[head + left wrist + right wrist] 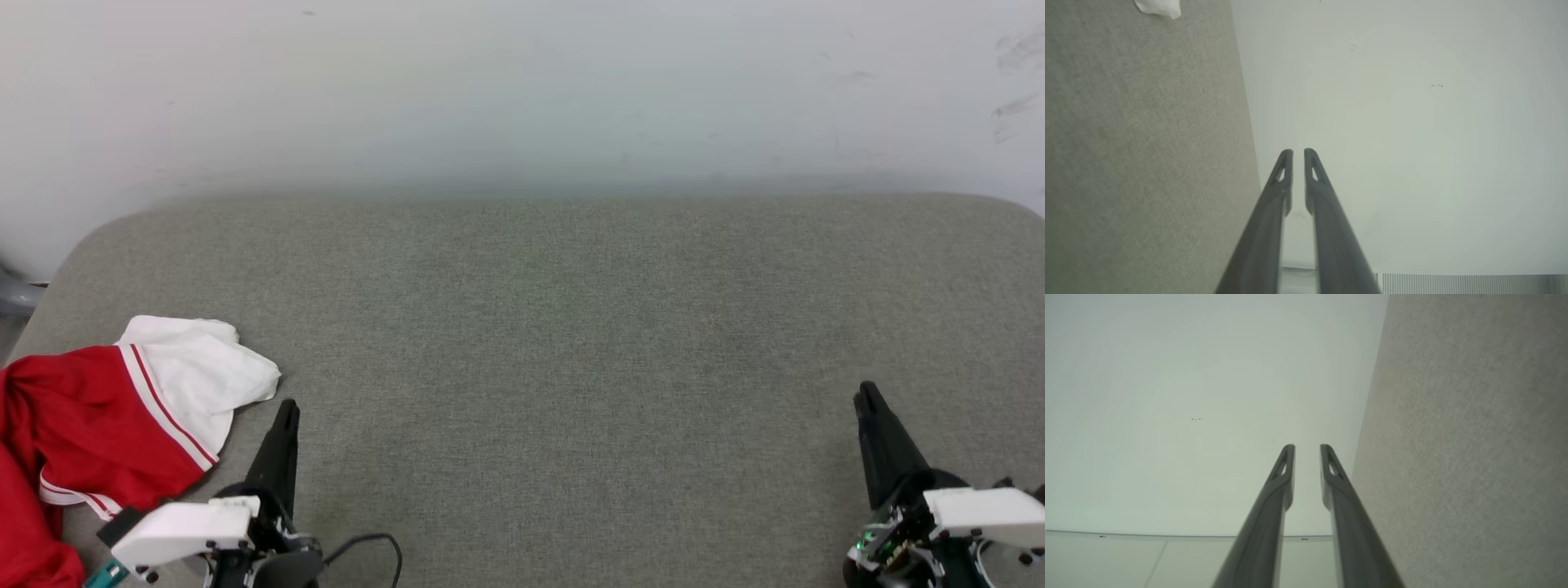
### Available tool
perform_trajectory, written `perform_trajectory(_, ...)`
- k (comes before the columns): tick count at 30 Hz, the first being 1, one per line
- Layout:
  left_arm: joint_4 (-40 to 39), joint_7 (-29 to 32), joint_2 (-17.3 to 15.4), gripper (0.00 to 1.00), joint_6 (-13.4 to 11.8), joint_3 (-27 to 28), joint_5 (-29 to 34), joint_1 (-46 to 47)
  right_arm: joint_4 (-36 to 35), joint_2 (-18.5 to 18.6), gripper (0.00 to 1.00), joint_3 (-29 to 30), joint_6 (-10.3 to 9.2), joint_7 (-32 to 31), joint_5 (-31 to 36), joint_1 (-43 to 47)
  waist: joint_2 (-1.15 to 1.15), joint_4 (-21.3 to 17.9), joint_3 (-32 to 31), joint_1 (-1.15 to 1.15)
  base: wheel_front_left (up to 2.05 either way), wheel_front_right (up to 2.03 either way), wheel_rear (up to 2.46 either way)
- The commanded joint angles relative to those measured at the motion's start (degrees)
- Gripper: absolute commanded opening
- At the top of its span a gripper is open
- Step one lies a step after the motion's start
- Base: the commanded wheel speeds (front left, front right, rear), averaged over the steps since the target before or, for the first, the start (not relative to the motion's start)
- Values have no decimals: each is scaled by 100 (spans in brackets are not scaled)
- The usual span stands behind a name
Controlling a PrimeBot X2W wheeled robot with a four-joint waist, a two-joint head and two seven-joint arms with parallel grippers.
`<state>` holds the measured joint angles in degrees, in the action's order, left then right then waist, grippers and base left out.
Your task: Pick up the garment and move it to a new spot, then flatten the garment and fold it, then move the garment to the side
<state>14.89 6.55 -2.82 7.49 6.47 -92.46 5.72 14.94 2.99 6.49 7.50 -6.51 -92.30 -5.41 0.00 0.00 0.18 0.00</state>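
1. At the far left edge of the head view, a grey rounded object is poking in beside the counter; too little of it is in the frame to tell what it is.
2. The garment is lying crumpled at the lower left of the head view, on the counter's left end. Its red body is running off the left and bottom edges of the frame. One white sleeve with red-and-white stripe trim is spreading toward the middle.
3. The left hand is sitting just right of that sleeve, near it but apart from it. Its dark fingers are pointing up the frame, and a black cable is looping beside its base.
4. In the left wrist view, the left hand is holding its fingers slightly spread. The pale wall is showing through the narrow gap. A white scrap of the garment is peeking in at the upper left.
5. The grey fabric counter is stretching across the middle of the head view, with the white scuffed wall rising behind it.
6. The right hand is resting at the lower right of the head view, well apart from the garment.
7. In the right wrist view, the right hand is also standing a little spread, gripping nothing.
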Motion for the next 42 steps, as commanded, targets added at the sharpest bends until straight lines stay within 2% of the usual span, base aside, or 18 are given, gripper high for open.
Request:
perform_trajectory(1, 17, -13, 1, 100, -1, -19, 1, -23, 13, 0, 100, -10, 0, 11, 7, 26, 0, 0, 0, 0, 0, 0, 0)
perform_trajectory(16, -444, -444, -1, 100, -1, -490, 109, 55, -418, 37, 100, -346, 0, 431, 192, 49, 0, 0, 4, 0, 0, 0, 0)
perform_trajectory(24, -706, -619, -25, 100, -1, -628, 692, 48, -574, 119, 100, -420, 0, 617, 683, 48, 0, -4, -6, 0, 0, 0, 0)
perform_trajectory(27, -828, -690, -27, 100, -1, -660, 1139, 37, -650, 125, 100, -395, 0, 686, 1208, 50, 0, -5, -12, 0, 0, 0, 0)
perform_trajectory(29, -986, -758, -21, 100, -1, -672, 1632, 20, -733, 136, 100, -376, 0, 756, 1928, 57, 0, -8, -17, 0, 0, 0, 0)
perform_trajectory(30, -1110, -826, -12, 100, -1, -676, 2082, -15, -811, 98, 100, -381, 0, 823, 2513, 83, 0, -7, -24, 0, 0, 0, 0)
perform_trajectory(42, -1174, -1072, -6, 100, 0, -719, 3873, -136, -976, 29, 100, -318, -1, 1071, 4539, 172, 0, -22, -49, 0, 0, 0, 0)
